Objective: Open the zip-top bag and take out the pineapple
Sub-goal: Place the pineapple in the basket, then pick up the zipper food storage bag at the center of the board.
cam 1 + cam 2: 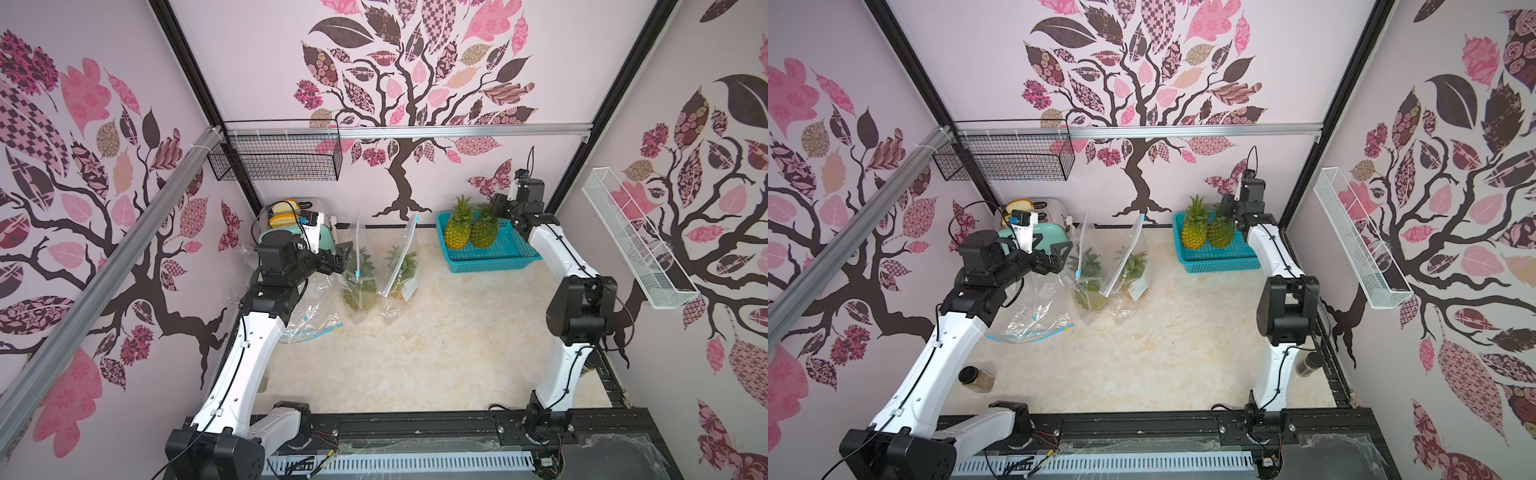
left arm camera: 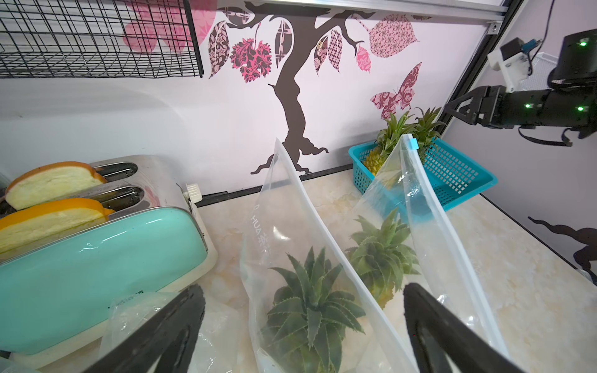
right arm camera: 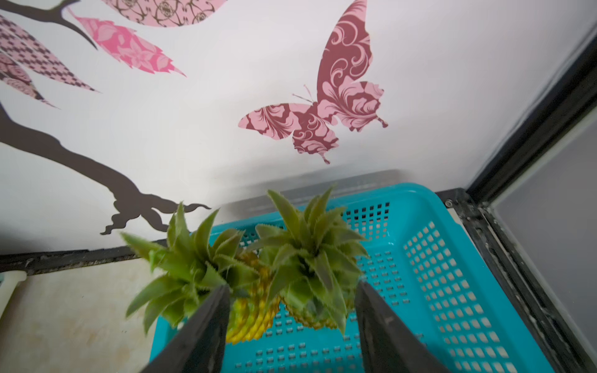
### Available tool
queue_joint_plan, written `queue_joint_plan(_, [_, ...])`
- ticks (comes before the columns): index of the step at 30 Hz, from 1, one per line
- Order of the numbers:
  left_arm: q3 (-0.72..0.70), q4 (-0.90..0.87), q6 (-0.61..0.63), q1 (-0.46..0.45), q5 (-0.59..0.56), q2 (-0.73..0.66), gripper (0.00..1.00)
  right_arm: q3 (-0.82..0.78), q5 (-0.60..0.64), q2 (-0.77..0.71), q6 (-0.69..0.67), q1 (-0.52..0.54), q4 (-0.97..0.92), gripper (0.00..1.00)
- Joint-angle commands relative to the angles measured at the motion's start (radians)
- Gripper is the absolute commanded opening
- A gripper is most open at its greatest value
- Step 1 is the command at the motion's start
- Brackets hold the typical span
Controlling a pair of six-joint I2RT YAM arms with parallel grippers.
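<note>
The pineapple (image 1: 360, 293) stands inside a clear zip-top bag (image 1: 358, 245) at the back middle of the table (image 1: 415, 353), with a second bag (image 1: 405, 249) just beside it. The left gripper (image 2: 303, 290) hovers beside the zip-top bag, its jaws wide apart and empty. The right gripper (image 3: 292, 287) has its jaws apart above the leaves of a loose pineapple (image 3: 310, 258) in the basket (image 3: 452, 258).

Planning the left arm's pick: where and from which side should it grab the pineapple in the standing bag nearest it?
Grip the pineapple by its leafy top, coming down from above. It stands roughly upright in the bag, leaves pointing up, while film wraps the body on every side. The left gripper is open beside it. Whether the bag is open, I cannot tell.
</note>
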Motion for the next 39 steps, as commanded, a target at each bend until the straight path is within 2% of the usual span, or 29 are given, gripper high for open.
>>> queue_joint_plan(1, [0.118, -0.064, -0.029, -0.003, 0.024, 0.037, 0.98, -0.075, 0.011, -0.153, 0.008, -0.003, 0.015, 0.64])
queue_joint_plan(4, [0.272, -0.204, -0.056, -0.021, 0.039, 0.122, 0.98, -0.221, -0.028, -0.309, 0.016, -0.002, -0.017, 0.65])
queue_joint_plan(6, [0.373, -0.301, -0.037, -0.083, -0.012, 0.178, 0.98, -0.333, -0.062, -0.418, 0.033, 0.001, -0.019, 0.66])
queue_joint_plan(7, [0.425, -0.357, -0.004, -0.136, -0.053, 0.206, 0.98, -0.384, -0.081, -0.47, 0.039, 0.005, -0.028, 0.66])
queue_joint_plan(11, [0.609, -0.544, 0.132, -0.396, -0.342, 0.327, 0.98, -0.508, -0.112, -0.617, 0.043, 0.035, -0.085, 0.66])
queue_joint_plan(13, [0.667, -0.603, 0.138, -0.453, -0.401, 0.387, 0.98, -0.541, -0.117, -0.666, 0.046, 0.042, -0.111, 0.67])
queue_joint_plan(17, [0.732, -0.656, 0.13, -0.522, -0.477, 0.481, 0.98, -0.593, -0.123, -0.742, 0.039, 0.042, -0.141, 0.68])
queue_joint_plan(22, [0.821, -0.683, 0.156, -0.591, -0.617, 0.615, 0.98, -0.627, -0.145, -0.768, 0.035, 0.042, -0.151, 0.68])
queue_joint_plan(30, [0.871, -0.695, 0.144, -0.608, -0.75, 0.764, 0.97, -0.66, -0.157, -0.77, 0.046, 0.042, -0.129, 0.68])
queue_joint_plan(33, [0.886, -0.696, 0.147, -0.607, -0.804, 0.805, 0.9, -0.666, -0.163, -0.766, 0.049, 0.043, -0.12, 0.68])
queue_joint_plan(34, [0.888, -0.693, 0.148, -0.607, -0.82, 0.815, 0.81, -0.664, -0.166, -0.762, 0.05, 0.042, -0.12, 0.68])
queue_joint_plan(37, [0.892, -0.669, 0.157, -0.607, -0.869, 0.824, 0.43, -0.665, -0.178, -0.758, 0.056, 0.042, -0.116, 0.67])
queue_joint_plan(39, [0.895, -0.656, 0.167, -0.607, -0.871, 0.817, 0.22, -0.669, -0.18, -0.759, 0.058, 0.042, -0.114, 0.67])
